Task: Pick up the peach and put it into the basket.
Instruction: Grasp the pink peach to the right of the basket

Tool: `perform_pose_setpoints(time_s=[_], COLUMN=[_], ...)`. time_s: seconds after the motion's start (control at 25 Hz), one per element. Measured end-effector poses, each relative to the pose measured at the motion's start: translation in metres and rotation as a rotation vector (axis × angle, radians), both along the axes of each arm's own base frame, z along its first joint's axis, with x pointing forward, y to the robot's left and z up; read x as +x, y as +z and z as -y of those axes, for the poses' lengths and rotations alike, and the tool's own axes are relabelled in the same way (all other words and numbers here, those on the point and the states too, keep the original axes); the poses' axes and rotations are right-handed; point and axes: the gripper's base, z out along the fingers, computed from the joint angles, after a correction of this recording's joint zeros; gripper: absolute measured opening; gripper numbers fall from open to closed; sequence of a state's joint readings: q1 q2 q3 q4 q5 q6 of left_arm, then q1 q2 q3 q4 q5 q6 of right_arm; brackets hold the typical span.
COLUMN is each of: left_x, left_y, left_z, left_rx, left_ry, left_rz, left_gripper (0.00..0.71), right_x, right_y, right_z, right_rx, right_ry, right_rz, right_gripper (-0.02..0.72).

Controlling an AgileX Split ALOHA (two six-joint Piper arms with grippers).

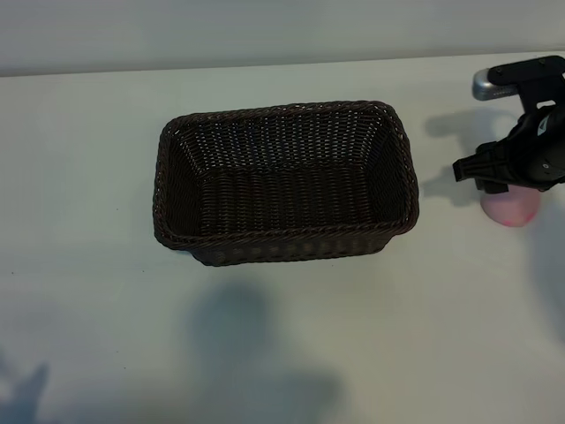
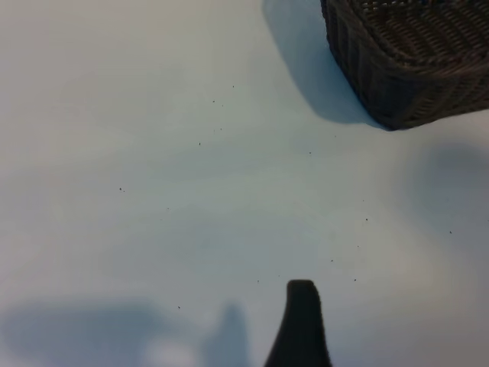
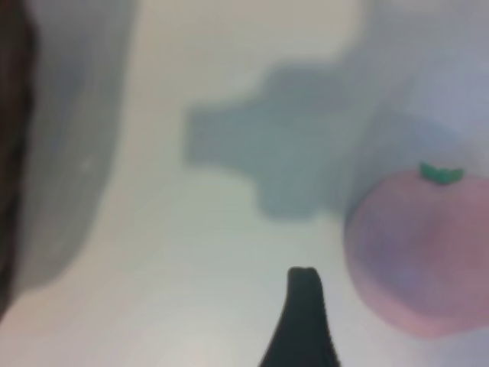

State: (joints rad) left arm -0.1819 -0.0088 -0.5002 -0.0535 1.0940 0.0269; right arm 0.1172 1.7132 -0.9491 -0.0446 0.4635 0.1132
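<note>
The right gripper point(image 1: 516, 177) is hovering directly over the peach point(image 1: 511, 210) (its finger spread cannot be told), which is resting on the surface point(image 1: 88, 177), right of the basket point(image 1: 168, 190).

A plain white tabletop point(image 1: 88, 309) fills the exterior view — matte and smooth; soft grey shadows lie across its near part. Behind its far edge runs a pale wall point(image 1: 265, 31); the left wrist view shows tiny dark specks scattered on the surface.

Peach point(image 1: 512, 212) half under right end effector point(image 1: 521, 172)
</note>
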Motion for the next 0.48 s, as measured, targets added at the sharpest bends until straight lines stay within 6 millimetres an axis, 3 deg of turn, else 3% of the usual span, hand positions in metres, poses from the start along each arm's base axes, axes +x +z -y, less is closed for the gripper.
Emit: perform_pose_setpoints(time_s=[0.24,0.48], left_x=[0.0,0.0], left_y=[0.0,0.0], left_z=[0.0,0.0], left_rx=[-0.001,-0.001], left_ry=[0.001,0.001], left_rz=[0.0,0.0], left_gripper=[0.598,0.598], right_x=[0.007,0.009], right_y=[-0.018,-0.028], right_z=[0.026,0.026], right_rx=[0.0,0.011], right_ry=[-0.083,-0.08], right_rz=[-0.029,-0.051], right_gripper=[0.576,0.576])
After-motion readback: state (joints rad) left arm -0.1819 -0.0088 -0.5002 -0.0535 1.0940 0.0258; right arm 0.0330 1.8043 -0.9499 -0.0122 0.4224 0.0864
